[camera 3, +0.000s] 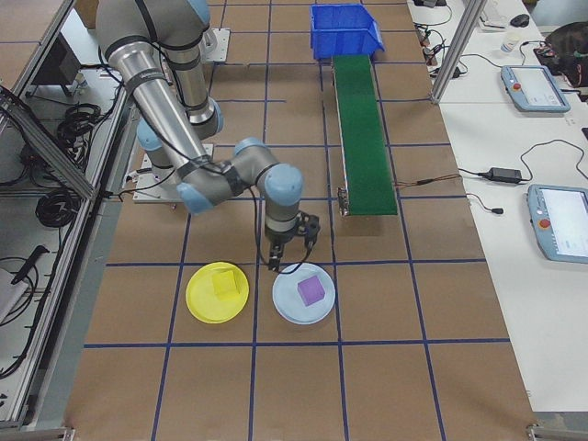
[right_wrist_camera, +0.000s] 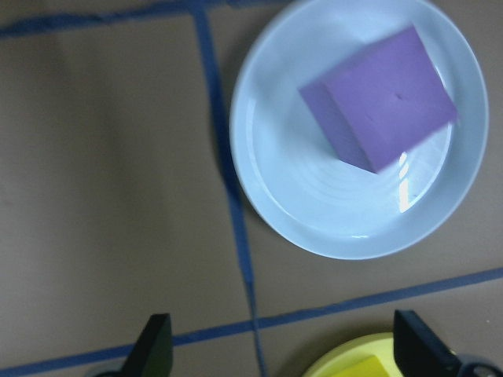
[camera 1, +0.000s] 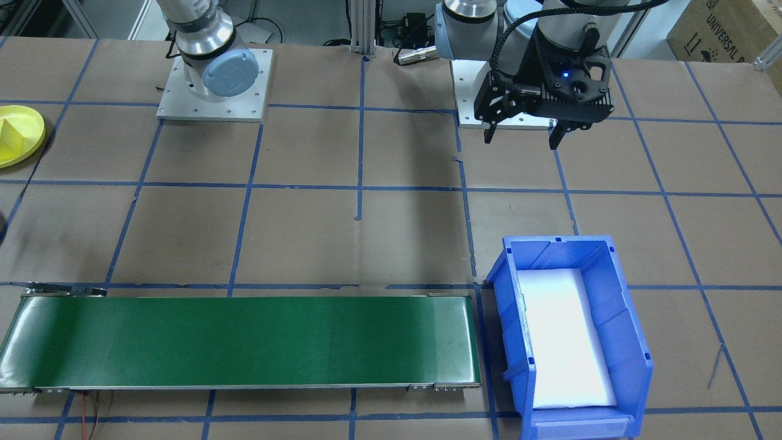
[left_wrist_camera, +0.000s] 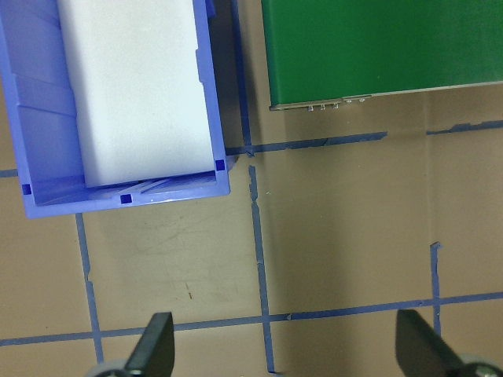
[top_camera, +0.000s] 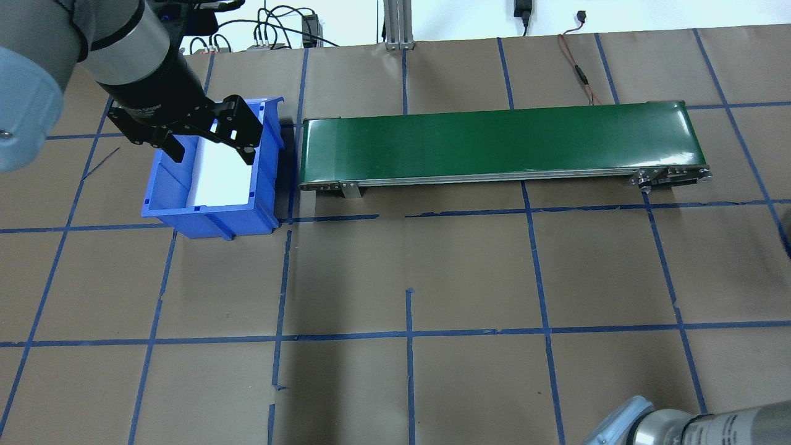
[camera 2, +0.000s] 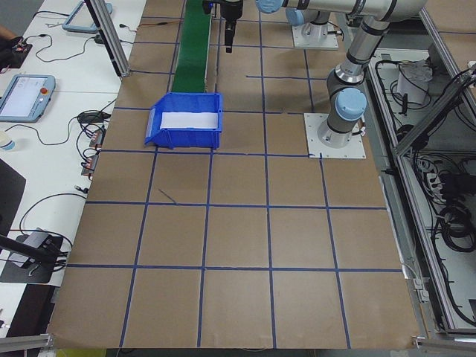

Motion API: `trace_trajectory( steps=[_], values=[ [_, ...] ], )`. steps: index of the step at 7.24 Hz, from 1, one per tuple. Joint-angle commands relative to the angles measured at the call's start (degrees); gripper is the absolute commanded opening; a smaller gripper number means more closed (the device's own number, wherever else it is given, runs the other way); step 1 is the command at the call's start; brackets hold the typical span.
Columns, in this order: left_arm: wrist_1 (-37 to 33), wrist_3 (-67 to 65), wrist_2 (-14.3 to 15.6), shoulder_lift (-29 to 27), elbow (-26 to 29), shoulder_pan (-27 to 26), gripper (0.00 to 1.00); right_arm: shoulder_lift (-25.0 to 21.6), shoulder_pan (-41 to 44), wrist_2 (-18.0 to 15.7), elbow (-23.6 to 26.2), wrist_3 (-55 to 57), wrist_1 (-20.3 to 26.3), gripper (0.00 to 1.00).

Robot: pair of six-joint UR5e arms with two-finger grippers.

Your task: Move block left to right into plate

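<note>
We see purple block (right_wrist_camera: 379,100) on pale plate (right_wrist_camera: 291,212), yellow block (camera 3: 224,284) on yellow plate (camera 3: 204,305). Bin (top_camera: 185,204) and belt (top_camera: 494,142) hold no block. Left gripper (top_camera: 210,150) and right gripper (right_wrist_camera: 287,349): fingers apart, holding nothing. We judge task near done.

The yellow plate (camera 1: 18,134) is cut by the front view's edge; in the right wrist view only its rim (right_wrist_camera: 369,357) shows; the yellow block (right_wrist_camera: 363,367) is cropped there.

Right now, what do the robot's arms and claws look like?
Both arms are silver-grey metal tubes with pale blue round joint caps, on white square base plates. The left claw is black with two slim fingers, a braided black cable and a small blue light. The right claw is black too.
</note>
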Motion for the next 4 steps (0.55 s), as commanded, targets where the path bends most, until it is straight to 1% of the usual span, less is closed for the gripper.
trace_trajectory(
  steps=[1, 2, 3, 4],
  values=[
    [-0.5, 0.1, 0.1, 0.1, 0.1, -0.2, 1.0, -1.1, 19.9, -0.6, -4.3, 24.3, 9.7, 1.0],
    [-0.5, 1.2, 0.1, 0.2, 0.4, -0.1, 1.0, -1.1, 28.3, -0.7, -4.5, 31.7, 9.6, 1.0],
    [-0.5, 1.3, 0.2, 0.1, 0.1, -0.2, 1.0, -1.5, 32.2, -0.5, -4.7, 37.0, 8.8, 1.0],
    [-0.4, 1.3, 0.1, 0.0, 0.6, 0.0, 1.0, 0.1, 31.0, -1.8, -4.3, 34.9, 7.8, 1.0]
  ],
)
